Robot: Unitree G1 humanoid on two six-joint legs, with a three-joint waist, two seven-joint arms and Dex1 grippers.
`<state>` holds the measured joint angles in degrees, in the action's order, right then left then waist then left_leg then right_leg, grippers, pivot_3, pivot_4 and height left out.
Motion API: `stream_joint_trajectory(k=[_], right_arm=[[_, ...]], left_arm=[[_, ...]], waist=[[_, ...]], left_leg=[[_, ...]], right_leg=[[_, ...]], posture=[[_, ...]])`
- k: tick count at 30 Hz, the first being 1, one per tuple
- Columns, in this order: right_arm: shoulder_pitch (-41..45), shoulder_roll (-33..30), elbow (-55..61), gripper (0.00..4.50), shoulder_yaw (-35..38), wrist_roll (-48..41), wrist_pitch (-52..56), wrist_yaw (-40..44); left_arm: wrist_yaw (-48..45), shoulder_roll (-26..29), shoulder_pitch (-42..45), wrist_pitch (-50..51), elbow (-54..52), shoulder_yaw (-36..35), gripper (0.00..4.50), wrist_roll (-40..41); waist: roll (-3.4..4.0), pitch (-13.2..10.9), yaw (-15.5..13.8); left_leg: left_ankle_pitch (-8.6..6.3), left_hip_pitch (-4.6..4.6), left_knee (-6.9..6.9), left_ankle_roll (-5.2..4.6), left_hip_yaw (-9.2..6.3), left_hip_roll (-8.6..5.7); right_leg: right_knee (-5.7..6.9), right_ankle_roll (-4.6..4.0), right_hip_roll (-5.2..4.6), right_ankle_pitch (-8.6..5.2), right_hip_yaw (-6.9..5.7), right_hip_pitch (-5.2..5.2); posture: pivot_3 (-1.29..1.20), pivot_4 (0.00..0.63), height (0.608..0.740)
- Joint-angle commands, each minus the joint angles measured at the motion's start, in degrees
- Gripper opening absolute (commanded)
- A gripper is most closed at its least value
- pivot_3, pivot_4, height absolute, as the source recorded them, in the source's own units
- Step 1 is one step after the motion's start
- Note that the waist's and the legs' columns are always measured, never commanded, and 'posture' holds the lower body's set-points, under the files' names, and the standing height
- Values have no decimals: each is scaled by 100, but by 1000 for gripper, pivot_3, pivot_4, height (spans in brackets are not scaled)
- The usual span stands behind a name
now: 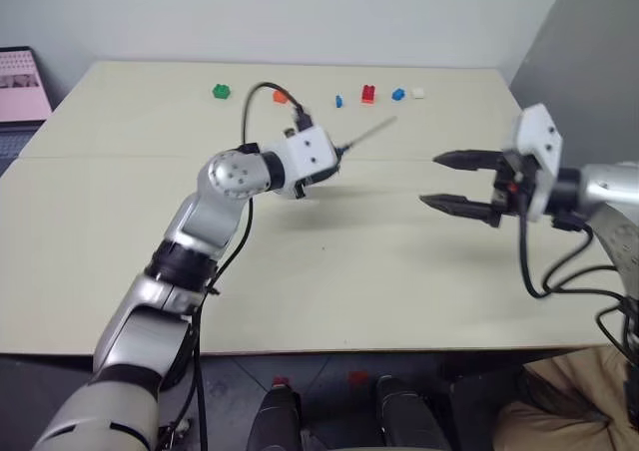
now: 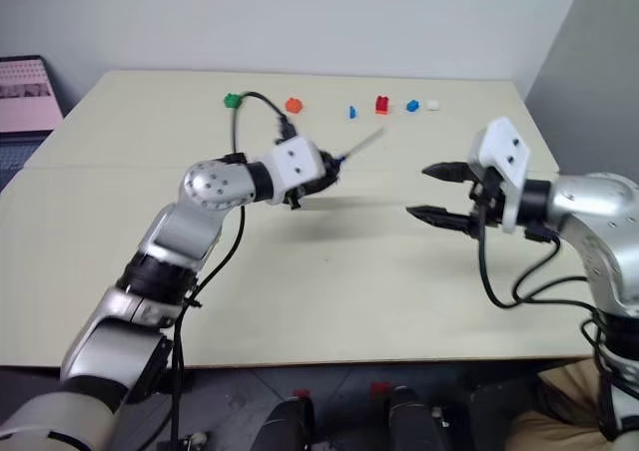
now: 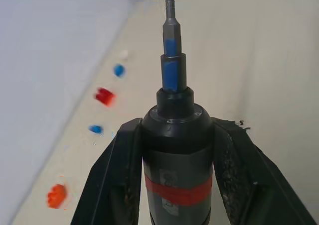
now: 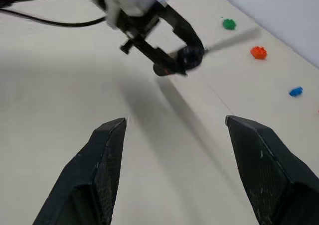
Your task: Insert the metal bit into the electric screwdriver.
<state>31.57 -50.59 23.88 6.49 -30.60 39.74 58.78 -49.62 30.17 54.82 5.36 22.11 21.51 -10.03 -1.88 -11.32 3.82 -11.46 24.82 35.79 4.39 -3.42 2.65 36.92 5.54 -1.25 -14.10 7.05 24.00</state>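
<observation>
Clamping the electric screwdriver (image 3: 177, 160) with the metal bit (image 1: 367, 132) already projecting from its tip above the table (image 1: 399, 291), the left tool (image 1: 334, 164) is needing steadiness while the right tool (image 1: 454, 182), fingers apart and empty, is standing well apart.

A pale beige tabletop (image 1: 329, 271) is seen, crossed by a thin seam running side to side. Along its far edge a row of small pieces is laid, well apart from one another: a green piece (image 1: 221, 92), an orange piece (image 1: 281, 97), a small blue piece (image 1: 338, 101), a red brick (image 1: 368, 94), another blue piece (image 1: 398, 94) and a white piece (image 1: 418, 93).
</observation>
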Motion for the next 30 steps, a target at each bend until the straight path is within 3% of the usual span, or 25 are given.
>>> stream_joint_trajectory(k=[1, 9, 15, 17, 20, 22, 27, 30], right_arm=[[-229, -328, 533, 3320, 296, -72, -29, -13], [-987, -584, 1046, 3320, 684, -212, 113, -198], [-1276, -652, 1142, 3320, 707, -172, 90, -320], [-1347, -689, 1110, 3320, 690, -123, 44, -326], [-1391, -731, 1041, 3320, 640, -64, -28, -324], [-1388, -744, 954, 3320, 575, -5, -96, -301], [-1333, -815, 592, 3320, 394, 215, -388, -143], [-1299, -878, 279, 3320, 304, 348, -601, -20]], left_arm=[[-574, -318, 723, -596, 867, 288, 1642, -148], [-841, -1252, 1594, -1635, 3352, 851, 1641, -824], [-946, -1580, 1841, -1909, 4165, 789, 1641, -1033], [-978, -1634, 1876, -1976, 4280, 773, 2343, -1067], [-1014, -1688, 1921, -2016, 4344, 648, 3048, -987], [-1053, -1696, 1979, -1937, 4326, 470, 3307, -837], [-1490, -1368, 1994, -1607, 3756, -104, 4458, -320], [-1836, -914, 1807, -1063, 2998, -571, 4458, 128]], waist=[[-5, -3, -40], [-5, -3, -97], [-5, -3, -65], [-5, -3, -62], [-6, -3, -68], [-6, -3, -68], [-6, -3, -59], [-6, -4, -48]], left_leg=[[0, 6, 4, 0, 0, -1], [0, 8, 4, -1, 3, -2], [-1, 7, 3, -2, 3, -2], [-1, 7, 4, -2, 3, -2], [0, 7, 5, -2, 3, -2], [0, 7, 6, -2, 2, -2], [0, 7, 10, -2, 2, -2], [0, 6, 9, -2, 2, -1]], right_leg=[[0, 0, 0, 0, 0, 5], [2, 3, -1, 2, 3, 6], [6, 4, 0, 2, 5, 6], [6, 5, 0, 3, 6, 6], [8, 6, 0, 3, 6, 6], [10, 6, 0, 3, 6, 6], [14, 8, 0, 5, 6, 5], [20, 9, 2, 5, 6, 8]], posture=[[0, 150, 740], [0, 150, 740], [0, 150, 740], [0, 150, 740], [0, 150, 740], [0, 150, 740], [0, 150, 740], [0, 150, 740]])
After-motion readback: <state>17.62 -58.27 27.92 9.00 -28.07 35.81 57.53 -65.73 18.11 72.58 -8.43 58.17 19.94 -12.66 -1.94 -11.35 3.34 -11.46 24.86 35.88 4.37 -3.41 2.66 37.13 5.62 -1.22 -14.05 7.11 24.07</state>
